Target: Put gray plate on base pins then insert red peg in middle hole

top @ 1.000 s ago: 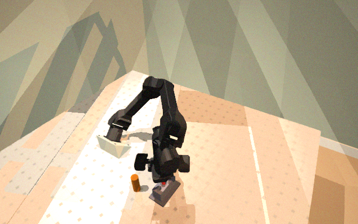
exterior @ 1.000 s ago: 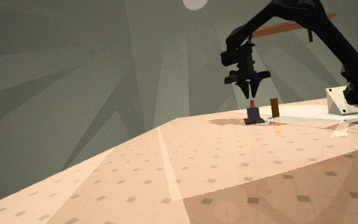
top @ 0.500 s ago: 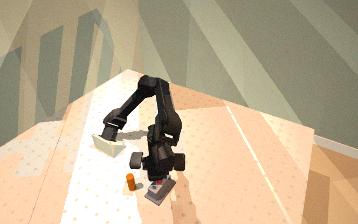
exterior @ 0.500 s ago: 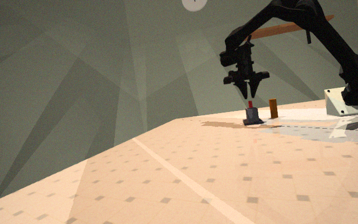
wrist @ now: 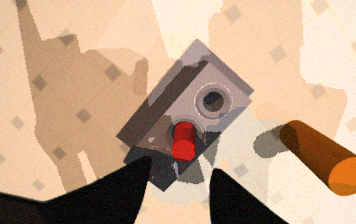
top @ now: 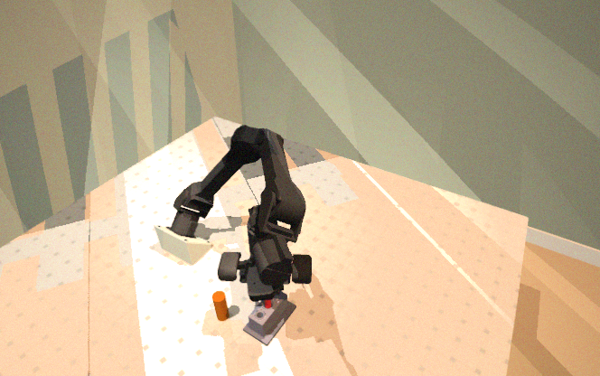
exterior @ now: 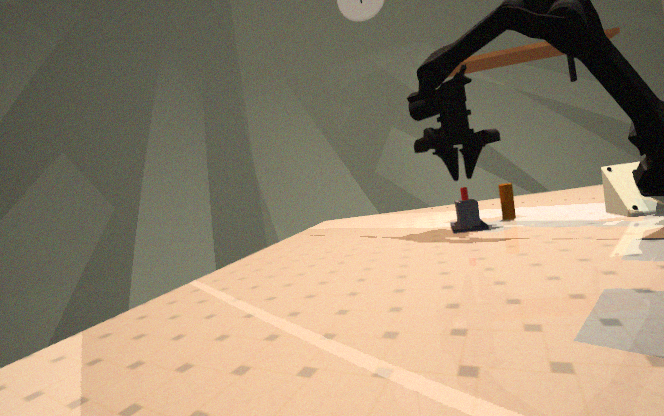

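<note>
The gray plate (top: 272, 312) (exterior: 468, 214) (wrist: 182, 102) is a thick block that appears to lie flat on the base (top: 266, 339) (exterior: 457, 229) (wrist: 200, 50); the pins are not clearly seen. The red peg (top: 267, 304) (exterior: 464, 194) (wrist: 184, 142) stands upright in the plate's middle hole, with a short part showing above the top. Its lower end is hidden. My gripper (exterior: 462, 179) (wrist: 181, 170) is partly open and empty, with its fingertips a little above the peg's top. In the top view its body hides the fingertips.
An orange cylinder (top: 220, 307) (exterior: 507, 202) (wrist: 317, 152) stands upright on the table beside the base. A pale angled block (top: 181, 246) (exterior: 620, 190) is at the arm's mount.
</note>
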`<act>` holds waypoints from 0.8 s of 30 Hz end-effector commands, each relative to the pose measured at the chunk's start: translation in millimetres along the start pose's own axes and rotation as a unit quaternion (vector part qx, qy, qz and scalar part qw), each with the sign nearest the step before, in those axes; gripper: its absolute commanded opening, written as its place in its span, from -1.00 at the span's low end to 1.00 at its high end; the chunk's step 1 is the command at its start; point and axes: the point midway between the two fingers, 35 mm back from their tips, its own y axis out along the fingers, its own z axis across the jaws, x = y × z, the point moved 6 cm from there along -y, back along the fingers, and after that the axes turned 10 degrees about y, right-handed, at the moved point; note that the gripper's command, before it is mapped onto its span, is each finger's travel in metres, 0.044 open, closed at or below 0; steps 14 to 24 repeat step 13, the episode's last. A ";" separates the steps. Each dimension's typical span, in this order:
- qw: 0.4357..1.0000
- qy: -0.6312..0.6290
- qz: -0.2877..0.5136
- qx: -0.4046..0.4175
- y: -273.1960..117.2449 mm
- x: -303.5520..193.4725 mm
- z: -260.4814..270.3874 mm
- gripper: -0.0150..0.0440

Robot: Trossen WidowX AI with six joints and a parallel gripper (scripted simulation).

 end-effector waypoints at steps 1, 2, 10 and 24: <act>1.000 -0.002 -0.002 0.001 -3.8 -0.3 -0.1 0.02; 1.000 -0.002 -0.002 0.001 -4.3 -0.4 -0.1 0.02; 1.000 -0.001 -0.002 0.000 -8.3 -2.1 0.5 0.02; 1.000 -0.001 -0.002 0.000 -9.8 -2.7 0.7 0.02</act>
